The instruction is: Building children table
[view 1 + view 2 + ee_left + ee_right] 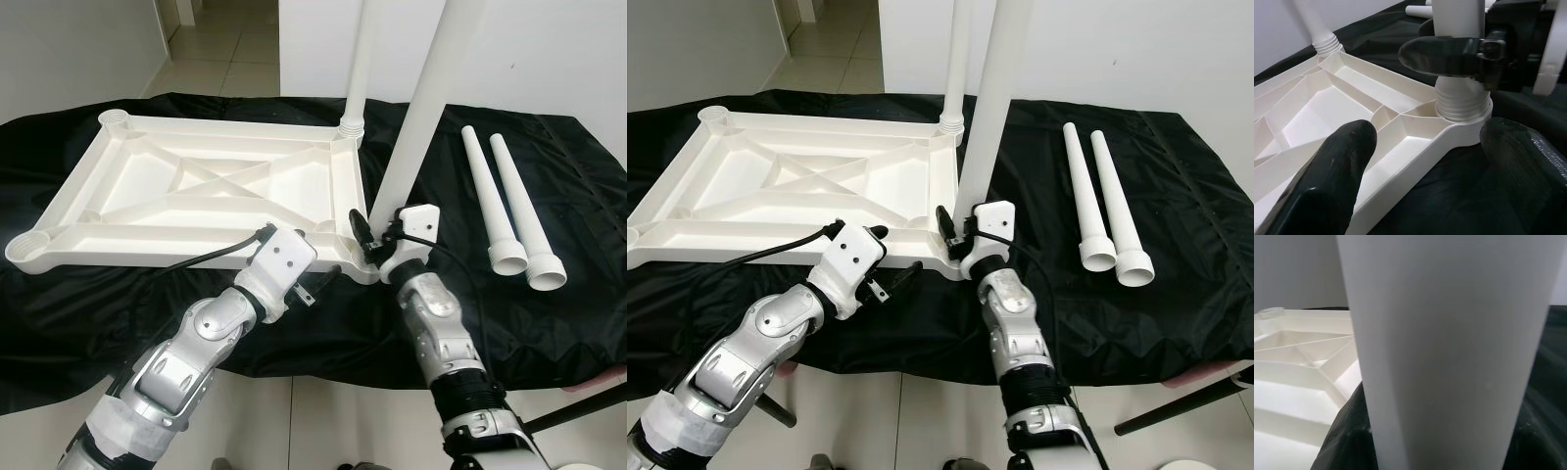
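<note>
White tabletop [196,186] lies upside down on a black cloth [549,294], ribs up. One leg [359,69] stands upright in its far right corner socket. A second leg [431,108] stands in the near right corner socket, leaning slightly. Right gripper [364,238] clasps this second leg low down, just above the socket. Left gripper [315,288] sits just beside the tabletop's near edge, close to that same corner, fingers [1332,181] spread wide, holding nothing. Two loose legs [509,211] lie side by side on the cloth, well right of the tabletop.

Upright legs [431,98] beside bare cloth [411,323]
</note>
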Robot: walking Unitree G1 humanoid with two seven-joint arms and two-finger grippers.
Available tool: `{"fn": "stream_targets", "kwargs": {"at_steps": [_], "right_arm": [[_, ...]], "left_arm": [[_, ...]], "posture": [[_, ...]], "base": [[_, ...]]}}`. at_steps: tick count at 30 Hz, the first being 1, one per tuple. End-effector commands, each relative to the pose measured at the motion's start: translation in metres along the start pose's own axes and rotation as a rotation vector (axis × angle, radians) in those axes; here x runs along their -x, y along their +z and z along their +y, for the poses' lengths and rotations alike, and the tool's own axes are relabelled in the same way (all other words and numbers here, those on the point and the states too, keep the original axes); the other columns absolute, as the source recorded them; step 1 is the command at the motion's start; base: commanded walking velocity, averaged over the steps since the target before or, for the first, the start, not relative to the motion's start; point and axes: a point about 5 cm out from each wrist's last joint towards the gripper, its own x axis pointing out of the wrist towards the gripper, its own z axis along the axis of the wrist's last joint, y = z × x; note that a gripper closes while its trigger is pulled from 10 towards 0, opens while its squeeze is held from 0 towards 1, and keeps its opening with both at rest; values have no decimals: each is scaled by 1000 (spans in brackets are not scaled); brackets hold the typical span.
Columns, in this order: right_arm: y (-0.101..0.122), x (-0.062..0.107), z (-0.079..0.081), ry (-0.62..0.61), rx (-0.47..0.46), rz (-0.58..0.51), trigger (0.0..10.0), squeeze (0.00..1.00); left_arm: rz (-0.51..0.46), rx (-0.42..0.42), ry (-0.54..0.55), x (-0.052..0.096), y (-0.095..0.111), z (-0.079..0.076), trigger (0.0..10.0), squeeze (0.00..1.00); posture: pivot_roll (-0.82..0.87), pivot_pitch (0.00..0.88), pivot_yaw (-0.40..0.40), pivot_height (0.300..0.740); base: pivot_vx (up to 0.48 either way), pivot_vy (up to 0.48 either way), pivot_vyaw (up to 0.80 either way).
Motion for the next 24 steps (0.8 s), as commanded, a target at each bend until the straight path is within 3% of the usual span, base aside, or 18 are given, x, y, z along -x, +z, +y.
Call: {"fn": "stream_targets", "kwargs": {"at_steps": [1, 3, 8, 11, 12, 13, 20, 24], "right_arm": [[-24, 9, -4, -120, -74, 126, 10000, 0], [-20, 9, 3, -197, -69, 98, 10000, 0], [-11, 7, 19, -142, -93, 61, 10000, 0], [-9, 8, 21, -134, -96, 55, 10000, 0], [-5, 9, 21, -118, -101, 35, 10000, 624], [-3, 10, 20, -115, -102, 16, 10000, 1000], [4, 9, 17, -69, -64, -10, 10000, 1000], [7, 2, -1, 6, -35, -5, 10000, 1000]], "left_arm": [[3, -9, -128, 0, 1, -9, 10000, 0], [3, -9, -131, 0, 1, -10, 10000, 0], [1, -3, -133, -1, 1, -12, 10000, 0], [0, -2, -134, -2, 1, -13, 10000, 0], [-2, 0, -135, -2, 1, -14, 10000, 0], [-2, 1, -135, -2, 1, -14, 10000, 0], [1, 1, -124, -1, 1, -12, 10000, 0], [2, 1, -122, 0, 1, -11, 10000, 0]], "posture": [[-11, 97, 2, 740], [-15, 99, 1, 740], [-23, 102, -3, 740], [-23, 101, -6, 740], [-24, 105, -9, 740], [-25, 104, -9, 740], [-25, 107, -11, 740], [-28, 108, -7, 740]], "base": [[0, 0, 0], [0, 0, 0], [0, 0, 0], [0, 0, 0], [0, 0, 0], [0, 0, 0], [0, 0, 0], [0, 0, 0]]}}
